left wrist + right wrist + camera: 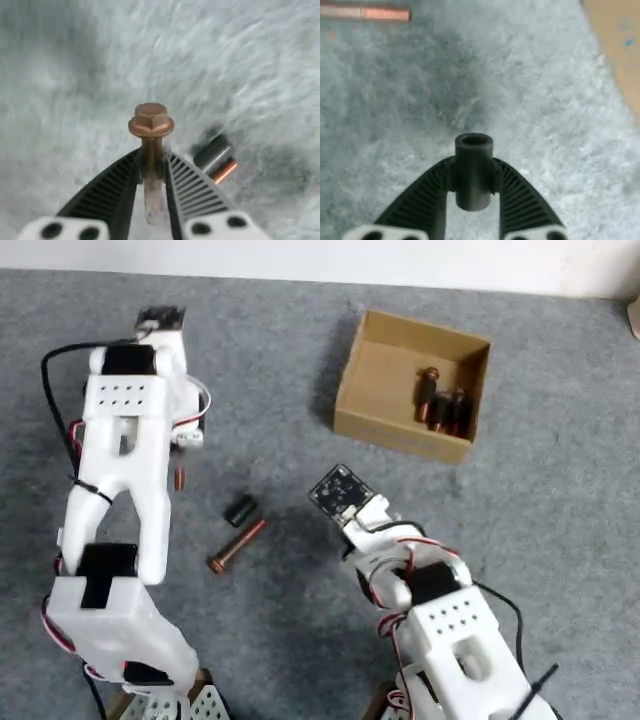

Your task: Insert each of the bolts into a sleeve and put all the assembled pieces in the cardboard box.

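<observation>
Left grip: the left end effector point(152, 157) is clamped on the shank of a copper-coloured hex-head metal bolt point(151, 122), 1 ribbed black finger on each side.
Held bolt: flanged hexagonal head points away from the wrist. The smooth shank runs back between the fingers. In the high view it hangs just beside the left arm, above the counter.
Right grip: the right end effector point(473, 167) is closed on a short black cylindrical sleeve point(473, 147).
Held sleeve: matte black, with its open bore at the far end, clear of the fingertips. It is lined up with the fingers.
Loose sleeve: a second black tube-shaped sleeve point(240, 509) lies on its side between the 2 arms.
Loose bolt: a long copper-coloured bolt point(237, 546) lies flat just beside the loose sleeve. Its head points toward the left arm's base and its tip toward the sleeve.
Box: an open brown cardboard box point(400, 432) sits at the far side, well apart from the loose parts.
Box contents: dark sleeve-and-copper-bolt assembled pieces point(440, 400) lie close together at one end. Their count is hard to tell.
Surface: a grey carpet-textured counter point(560, 540) carries everything.
</observation>
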Available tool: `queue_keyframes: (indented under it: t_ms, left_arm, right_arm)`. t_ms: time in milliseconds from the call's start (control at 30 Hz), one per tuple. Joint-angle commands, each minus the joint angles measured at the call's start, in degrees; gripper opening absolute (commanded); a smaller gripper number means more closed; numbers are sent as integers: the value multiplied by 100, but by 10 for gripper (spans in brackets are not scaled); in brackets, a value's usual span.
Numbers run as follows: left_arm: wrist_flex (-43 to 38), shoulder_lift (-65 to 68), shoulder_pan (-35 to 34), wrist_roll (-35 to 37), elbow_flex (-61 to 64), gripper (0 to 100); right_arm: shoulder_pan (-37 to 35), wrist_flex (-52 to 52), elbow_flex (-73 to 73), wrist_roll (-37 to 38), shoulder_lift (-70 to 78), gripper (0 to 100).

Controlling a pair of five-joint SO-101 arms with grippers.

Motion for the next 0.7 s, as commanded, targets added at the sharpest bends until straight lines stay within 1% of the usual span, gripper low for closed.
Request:
queue_keyframes:
  t_ms: [0, 200, 267, 333, 400, 500, 600, 667]
  left_arm:
    - [-229, -1024, 312, -369, -277, 5]
    - [-237, -2545, 558, -422, -180, 5]
    - [-316, -3020, 699, -413, 101, 5]
    - [-563, -3477, 945, -404, 620, 5]
    - [-949, -3987, 1147, -396, 1279, 5]
    - [-1829, -4945, 1393, -352, 2457, 5]
    - [-2752, -6062, 1604, -360, 3688, 5]
    - [-3253, -6818, 1798, -360, 4532, 5]
  right_arm:
    - [40, -180, 4, -308, -954, 5]
    - [48, -163, 954, -431, -3284, 5]
    - [48, -145, 1244, -431, -4040, 5]
    - [48, 22, 1437, -431, -4690, 5]
    - [48, 242, 1552, -431, -5147, 5]
    - [48, 303, 1534, -440, -4936, 5]
    - [40, 295, 1543, -448, -5042, 5]
    - [-4, 259, 1499, -624, -5059, 5]
